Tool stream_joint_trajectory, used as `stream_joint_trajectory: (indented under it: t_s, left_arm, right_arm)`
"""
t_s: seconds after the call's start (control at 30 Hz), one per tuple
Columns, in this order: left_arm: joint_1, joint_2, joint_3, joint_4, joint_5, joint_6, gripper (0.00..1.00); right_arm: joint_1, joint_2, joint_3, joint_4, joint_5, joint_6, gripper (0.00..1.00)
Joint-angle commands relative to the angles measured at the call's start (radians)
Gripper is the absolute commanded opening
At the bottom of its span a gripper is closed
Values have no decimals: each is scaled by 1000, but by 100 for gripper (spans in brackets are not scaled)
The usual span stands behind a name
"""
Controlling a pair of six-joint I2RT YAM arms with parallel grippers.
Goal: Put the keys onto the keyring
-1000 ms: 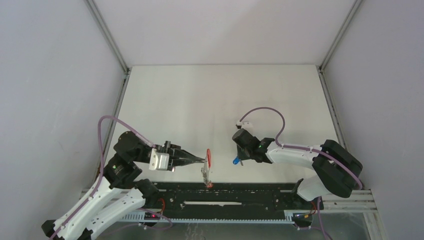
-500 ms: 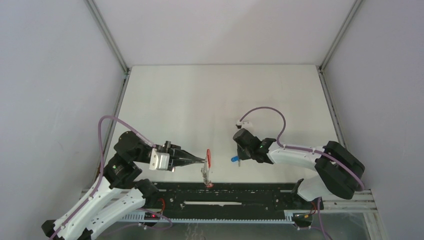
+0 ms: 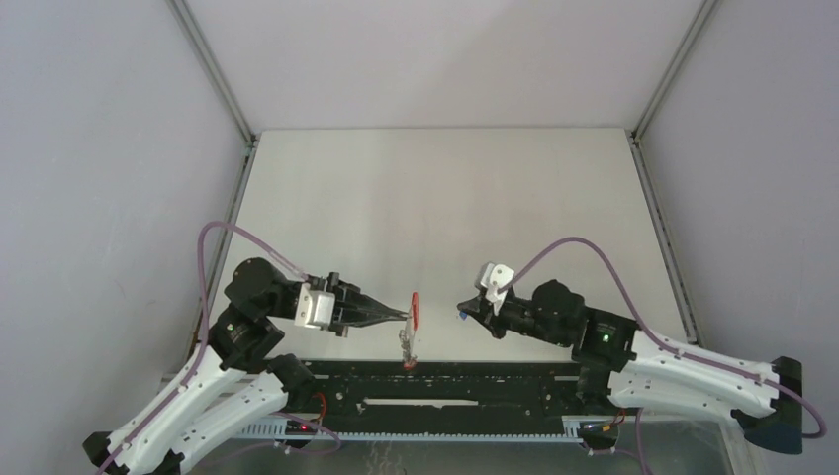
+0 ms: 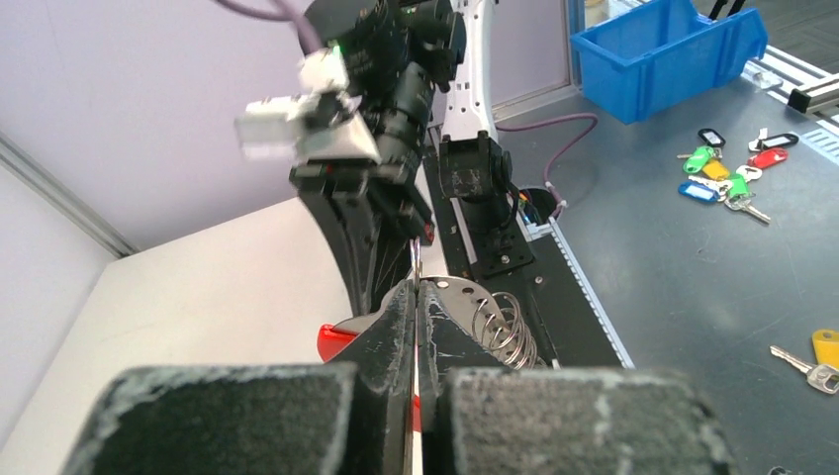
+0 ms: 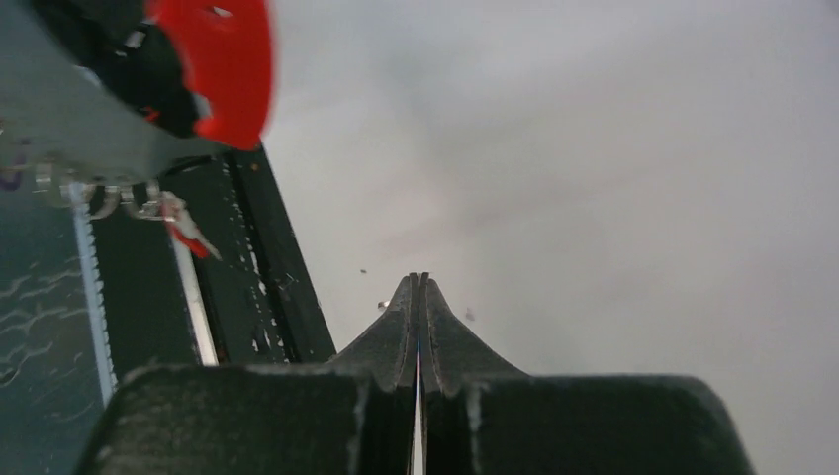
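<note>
Threading: left gripper point(image 3: 404, 317) clamped on keyring point(image 3: 415, 310), right gripper point(image 3: 464, 308) at three o'clock pinching blue-tagged key point(image 3: 462, 315); next, wedge blade into ring.

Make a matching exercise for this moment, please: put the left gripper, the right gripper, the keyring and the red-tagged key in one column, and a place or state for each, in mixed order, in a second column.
Column 1
1. left gripper
2. right gripper
3. keyring
4. red-tagged key

Column 2
a. dangles under the keyring
b. shut on the blue-tagged key
c. sits between the tips of the two grippers
d. shut on the keyring

Pairs: 1-d, 2-b, 3-c, 4-a
</note>
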Motion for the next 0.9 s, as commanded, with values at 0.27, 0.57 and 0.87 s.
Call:
stream_joint_trajectory:
  t_s: [0.27,0.57,0.87]
  left_arm:
    - [1,21,-31,215,62,-164,0]
    - [-8,17,-51,261,61,-214,0]
    - [-40,41,-32,315,103,-234,0]
  right_arm:
    - [-35,11,326,-242,-508,-573,0]
    - [-113,78,519,-290,-781,-667,0]
    - [-136,122,591,-279,-963,-702,0]
